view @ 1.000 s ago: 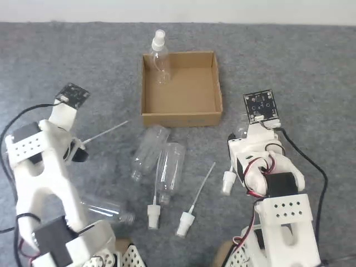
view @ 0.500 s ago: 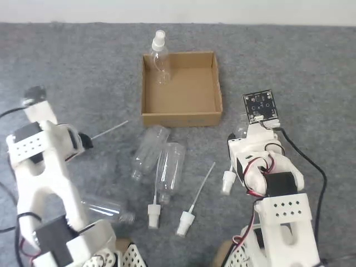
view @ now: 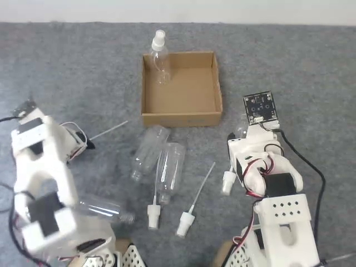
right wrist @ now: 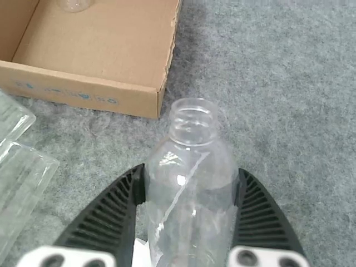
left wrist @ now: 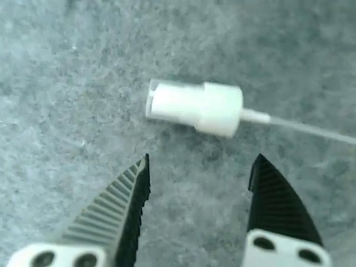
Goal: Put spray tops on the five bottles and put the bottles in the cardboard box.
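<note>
While the left gripper (left wrist: 202, 161) hangs spread above a spray top (left wrist: 194, 107) near the left edge of the carpet (view: 311, 72), right gripper (right wrist: 190, 171) pinching a bottle (right wrist: 192, 186) (neck open), cardboard box (view: 181, 118) toward the far edge, capped bottle (view: 160, 58) at its far-left corner

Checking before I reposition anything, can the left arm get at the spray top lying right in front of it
Probably yes. The left tool is open, with the spray top lying just beyond its tips on bare carpet, nothing between.
</note>
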